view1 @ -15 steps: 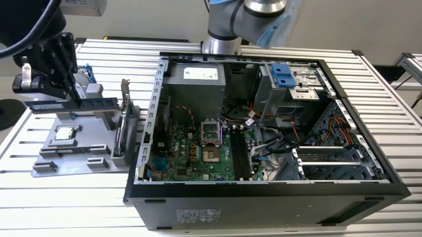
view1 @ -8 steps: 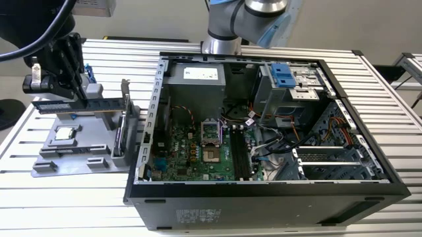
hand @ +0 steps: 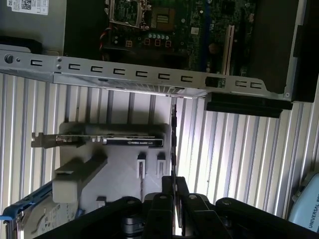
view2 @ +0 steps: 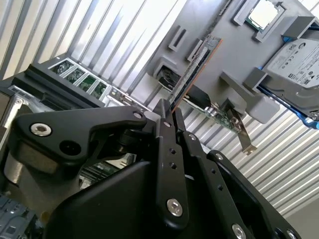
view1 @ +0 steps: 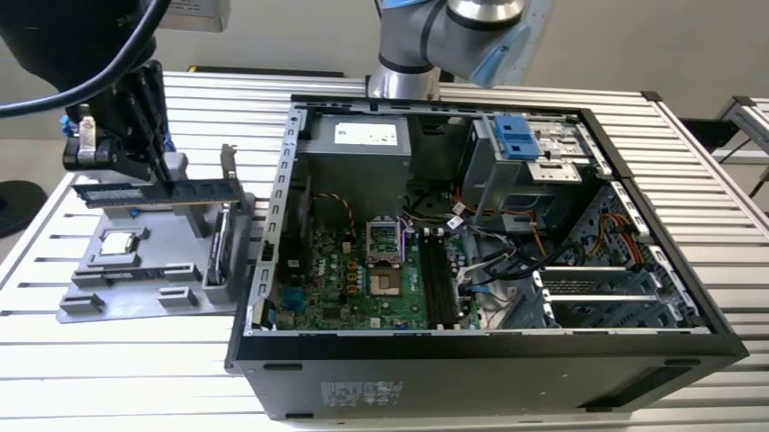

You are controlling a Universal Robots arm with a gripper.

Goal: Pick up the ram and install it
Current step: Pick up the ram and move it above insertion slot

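The ram (view1: pixel 207 188) is a long dark green stick lying level above the grey holder tray (view1: pixel 157 281) at the exterior view's left. My gripper (view1: pixel 157 176) comes down on it from above and is shut on it. In the second wrist view the fingertips (view2: pixel 162 117) pinch the stick's middle, and the ram (view2: pixel 194 69) runs away edge-on over the tray. The first wrist view shows the ram (hand: pixel 173 134) as a thin dark line ahead of the gripper (hand: pixel 173 180). The stick is free of its holder slot.
The tray also carries a silver processor (view1: pixel 121 243), an upright expansion card (hand: pixel 124 141) and a hard drive (view2: pixel 299 57). To the exterior view's right lies the open computer case (view1: pixel 481 364), with its motherboard (view1: pixel 360 279) and memory slots (view1: pixel 435 281) exposed. The table top is ribbed metal.
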